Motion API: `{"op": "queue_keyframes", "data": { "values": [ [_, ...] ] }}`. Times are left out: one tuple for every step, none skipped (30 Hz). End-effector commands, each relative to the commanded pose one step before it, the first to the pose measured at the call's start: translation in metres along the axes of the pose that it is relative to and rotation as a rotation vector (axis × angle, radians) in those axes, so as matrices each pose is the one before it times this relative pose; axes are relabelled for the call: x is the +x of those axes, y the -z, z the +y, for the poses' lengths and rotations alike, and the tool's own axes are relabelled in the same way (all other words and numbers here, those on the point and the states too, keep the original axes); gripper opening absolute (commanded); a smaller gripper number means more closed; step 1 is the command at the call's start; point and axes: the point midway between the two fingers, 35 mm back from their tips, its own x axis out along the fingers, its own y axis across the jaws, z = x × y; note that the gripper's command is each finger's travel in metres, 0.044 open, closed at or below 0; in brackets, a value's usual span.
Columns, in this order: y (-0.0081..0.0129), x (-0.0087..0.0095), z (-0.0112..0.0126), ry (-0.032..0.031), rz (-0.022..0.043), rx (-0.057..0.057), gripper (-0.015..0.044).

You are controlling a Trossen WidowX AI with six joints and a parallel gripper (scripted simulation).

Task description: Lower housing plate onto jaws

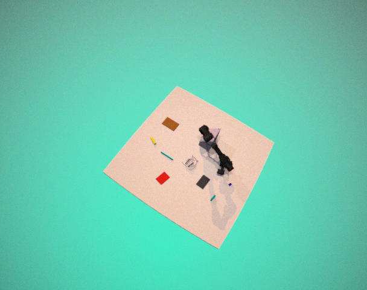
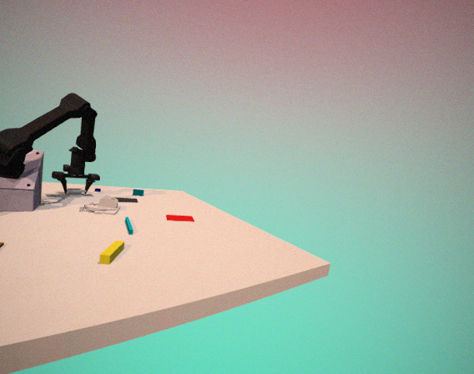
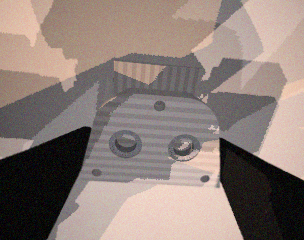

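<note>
The housing plate (image 3: pixel 154 162) is a grey striped plate with a rounded far edge, two large ringed holes and three small ones. A ribbed raised part stands at its far edge. My gripper (image 3: pixel 153 138) (image 2: pixel 76 193) is shut on the plate, its wide-set fingers at the plate's left and right sides, low at the table. The pale jaw assembly (image 1: pixel 190 162) (image 2: pixel 107 202) stands apart from the gripper, nearer the table's middle. Its jaws and stubs are too small to tell apart. In the top view the arm hides the plate.
A dark rectangle (image 1: pixel 203 182) (image 2: pixel 127 199) lies near the jaw assembly. A red rectangle (image 1: pixel 162 178) (image 2: pixel 180 218), a brown one (image 1: pixel 170 124), a yellow block (image 1: pixel 153 141) (image 2: pixel 111 252), teal bars (image 1: pixel 166 156) (image 1: pixel 212 197) and a small blue block (image 1: pixel 230 184) lie around.
</note>
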Motion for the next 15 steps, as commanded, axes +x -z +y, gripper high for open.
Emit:
{"op": "queue_keyframes", "data": {
  "values": [
    [-0.00010, -0.00198, -0.00020, -0.00021, -0.00010, -0.0001, 0.0351],
    [-0.00016, -0.00252, -0.00022, 0.00001, -0.00003, -0.0003, 0.0351],
    [-0.00018, -0.00311, -0.00025, 0.00001, -0.00002, -0.0004, 0.0351],
    [-0.00017, -0.00312, -0.00022, 0.00000, -0.00001, -0.0004, 0.0351],
    [-0.00015, -0.00313, -0.00019, 0.00000, 0.00001, -0.0004, 0.0351],
    [-0.00014, -0.00314, -0.00016, -0.00001, 0.00002, -0.0004, 0.0351],
    [-0.00013, -0.00316, -0.00012, -0.00001, 0.00004, -0.0004, 0.0351],
    [-0.00011, -0.00317, -0.00009, -0.00002, 0.00005, -0.0004, 0.0351],
    [-0.00010, -0.00318, -0.00006, -0.00002, 0.00007, -0.0004, 0.0351],
    [-0.00008, -0.00318, -0.00003, -0.00003, 0.00008, -0.0004, 0.0351],
    [-0.00006, -0.00319, 0.00000, -0.00003, 0.00010, -0.0004, 0.0351],
    [-0.00005, -0.00320, 0.00003, -0.00004, 0.00011, -0.0004, 0.0351],
    [-0.00003, -0.00321, 0.00006, -0.00004, 0.00012, -0.0003, 0.0351],
    [-0.00002, -0.00322, 0.00009, -0.00005, 0.00014, -0.0003, 0.0351],
    [0.00000, -0.00323, 0.00012, -0.00005, 0.00015, -0.0003, 0.0351]
  ]
}}
